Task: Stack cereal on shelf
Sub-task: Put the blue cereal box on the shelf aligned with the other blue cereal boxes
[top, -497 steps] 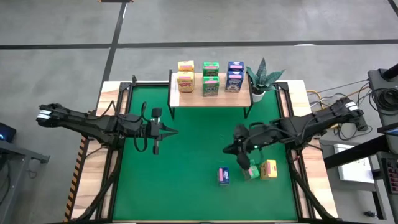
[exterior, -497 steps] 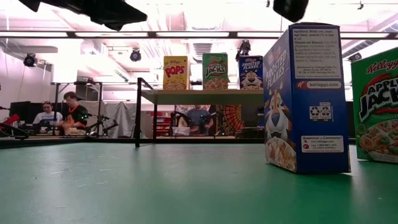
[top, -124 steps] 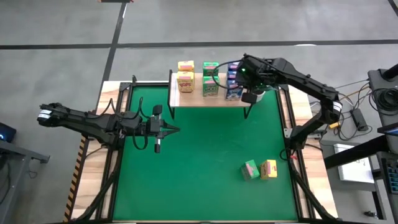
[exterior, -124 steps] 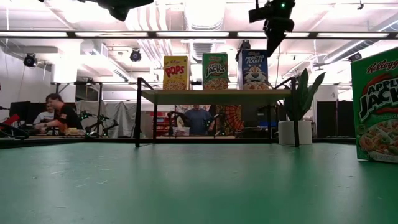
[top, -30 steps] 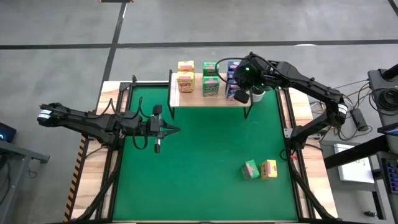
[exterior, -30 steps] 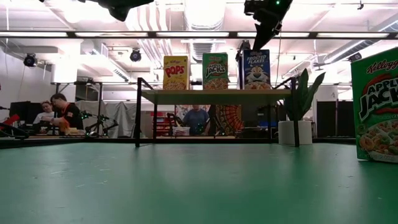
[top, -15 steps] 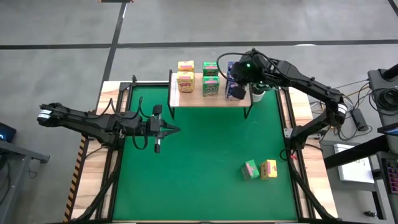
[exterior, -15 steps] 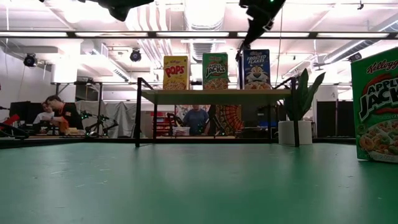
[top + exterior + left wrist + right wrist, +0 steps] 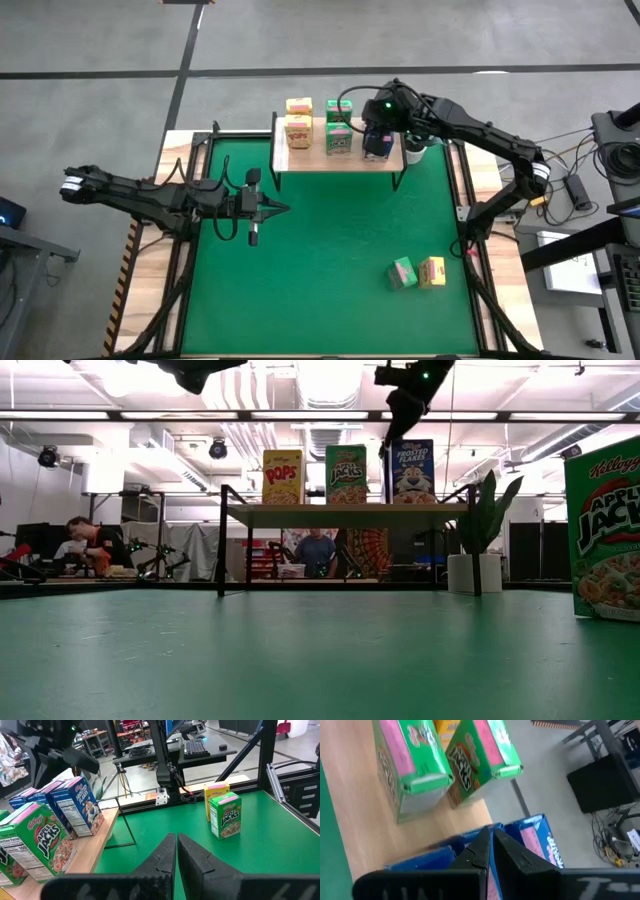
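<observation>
The shelf (image 9: 310,158) stands at the table's far edge. On it are two yellow cereal boxes (image 9: 298,118), two green ones (image 9: 339,125) and, toward its right end, blue ones (image 9: 410,470). My right gripper (image 9: 376,140) hangs shut over the blue boxes (image 9: 532,840), slanting down from the right. A green box (image 9: 403,272) and a yellow box (image 9: 432,271) stand on the green mat near the right front. My left gripper (image 9: 275,208) waits shut above the mat's left half, pointing right. My right gripper's shut fingers (image 9: 482,845) stand right over the tops of the blue boxes, slanting down from the table's right. I cannot tell whether they touch a box.
A potted spiky plant (image 9: 425,125) stands at the shelf's right end, under my right arm. Black rails (image 9: 200,150) frame the mat. The middle of the mat (image 9: 320,250) lies bare between the shelf and the two loose boxes. People sit in the room behind.
My right gripper has gone toward the table's far edge, from over the mat near the loose boxes to above the blue boxes on the shelf, and has turned a good deal. It has stayed shut.
</observation>
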{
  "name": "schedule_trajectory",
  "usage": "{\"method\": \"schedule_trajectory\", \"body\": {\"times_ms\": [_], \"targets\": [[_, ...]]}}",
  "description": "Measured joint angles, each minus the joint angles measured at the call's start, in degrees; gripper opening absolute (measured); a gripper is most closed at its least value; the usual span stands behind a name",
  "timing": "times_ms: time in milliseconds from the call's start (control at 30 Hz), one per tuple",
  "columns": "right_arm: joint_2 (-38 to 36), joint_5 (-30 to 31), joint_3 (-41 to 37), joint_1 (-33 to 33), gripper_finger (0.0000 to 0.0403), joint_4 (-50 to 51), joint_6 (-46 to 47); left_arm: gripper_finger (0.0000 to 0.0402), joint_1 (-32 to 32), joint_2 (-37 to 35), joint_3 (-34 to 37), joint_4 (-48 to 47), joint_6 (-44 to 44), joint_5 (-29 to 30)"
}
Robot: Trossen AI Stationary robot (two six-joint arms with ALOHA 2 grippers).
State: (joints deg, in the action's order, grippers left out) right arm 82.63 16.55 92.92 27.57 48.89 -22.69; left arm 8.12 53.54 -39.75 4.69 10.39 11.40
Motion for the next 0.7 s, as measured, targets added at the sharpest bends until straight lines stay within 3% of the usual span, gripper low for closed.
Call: {"method": "schedule_trajectory", "body": {"times_ms": [700], "targets": [[0.0, 0.0, -0.35, 0.22, 0.0013, 1.81, 0.17, 0.0, 0.0, 0.07, 0.0, -0.04, 0.0, 0.0]]}}
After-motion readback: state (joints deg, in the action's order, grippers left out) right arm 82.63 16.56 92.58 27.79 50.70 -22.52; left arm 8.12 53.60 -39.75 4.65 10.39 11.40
